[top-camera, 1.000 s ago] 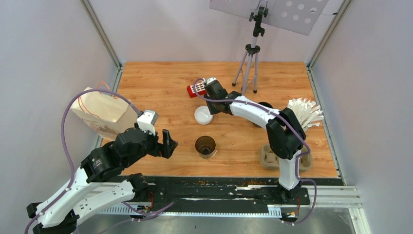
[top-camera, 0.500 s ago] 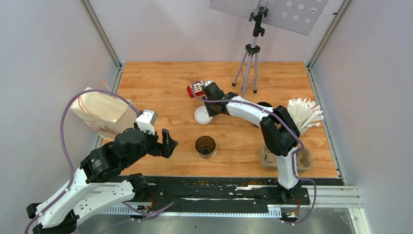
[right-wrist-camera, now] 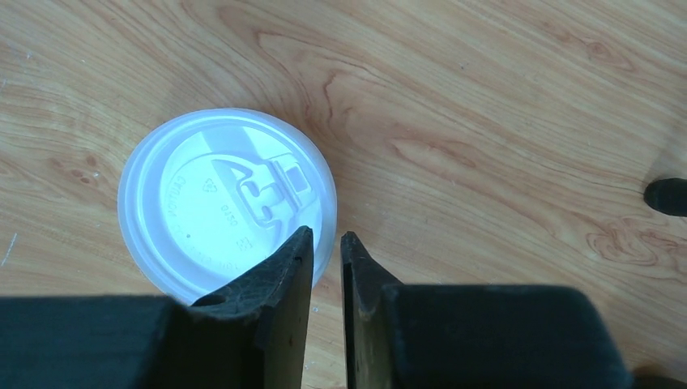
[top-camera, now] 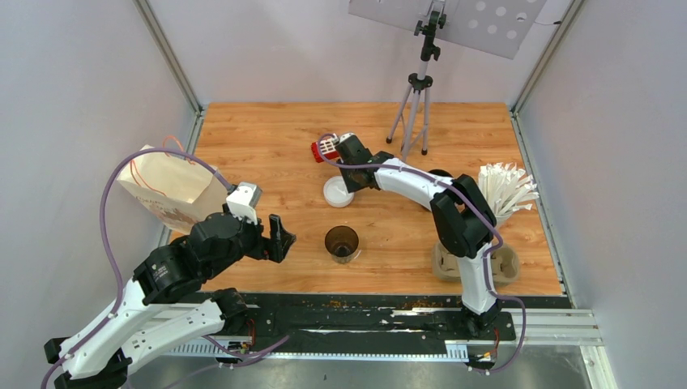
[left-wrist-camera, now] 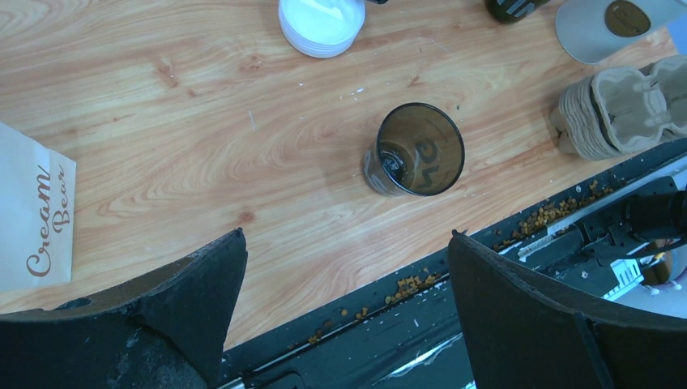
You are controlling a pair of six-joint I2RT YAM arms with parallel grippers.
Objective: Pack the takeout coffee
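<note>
An open smoky clear plastic cup (top-camera: 342, 241) stands lidless near the table's front; it also shows in the left wrist view (left-wrist-camera: 417, 154). A second, black cup (top-camera: 441, 173) is mostly hidden behind the right arm. A stack of white lids (top-camera: 336, 194) lies on the wood. My right gripper (top-camera: 347, 185) is down at the stack, jaws nearly together over the top lid's rim (right-wrist-camera: 235, 194), as the right wrist view (right-wrist-camera: 326, 237) shows. My left gripper (top-camera: 281, 235) hangs open and empty left of the open cup (left-wrist-camera: 347, 237).
A paper bag (top-camera: 170, 188) lies at the left edge. The cardboard cup tray (top-camera: 474, 263) sits front right, and the white cup of straws (top-camera: 506, 188) is behind it. A red object (top-camera: 326, 149) and a tripod (top-camera: 413, 105) stand further back.
My right gripper has moved slightly left and down onto the lid stack. The left arm has not moved.
</note>
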